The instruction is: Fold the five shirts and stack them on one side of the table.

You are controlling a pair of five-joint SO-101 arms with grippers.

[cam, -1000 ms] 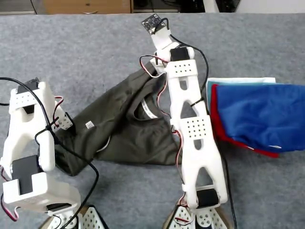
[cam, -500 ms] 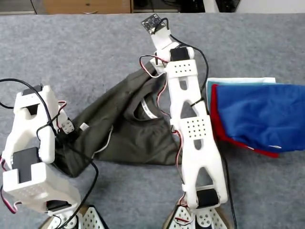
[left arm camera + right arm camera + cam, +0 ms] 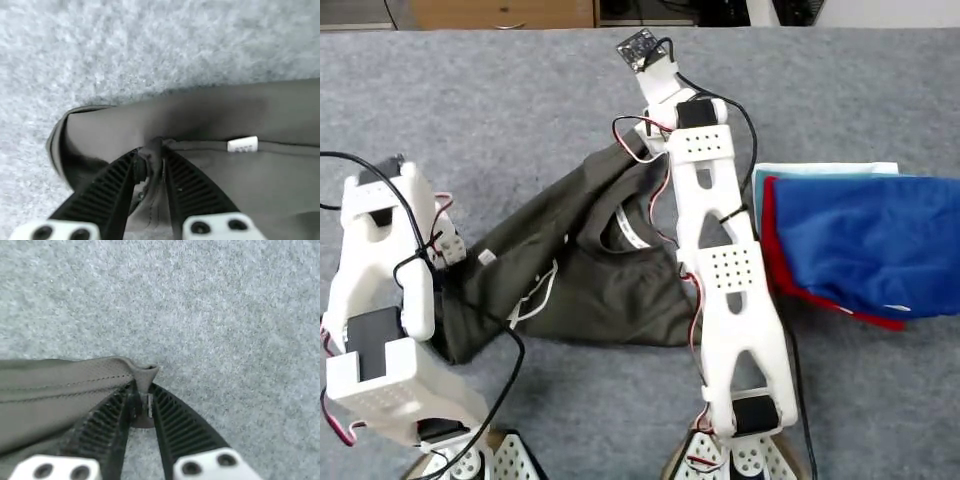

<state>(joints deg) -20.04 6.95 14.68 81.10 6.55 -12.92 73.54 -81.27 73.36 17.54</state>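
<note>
While the dark shirt [image 3: 590, 275] is lying crumpled on the grey table [image 3: 500, 110] between the arms, the left gripper [image 3: 150, 152] is pinching a fold at its left end. The right gripper [image 3: 142, 385] is clamping the shirt's far corner, and a stack of folded shirts [image 3: 860, 245] is resting at the table's right side.

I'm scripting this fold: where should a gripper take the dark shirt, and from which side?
Take the dark shirt by a stitched corner or edge, coming in low from the bare table side. It lies limp and mostly flat, so the hem is likely the firmest ridge to pinch. The right gripper is shut on such a corner, the left gripper on a fold near the edge.
</note>
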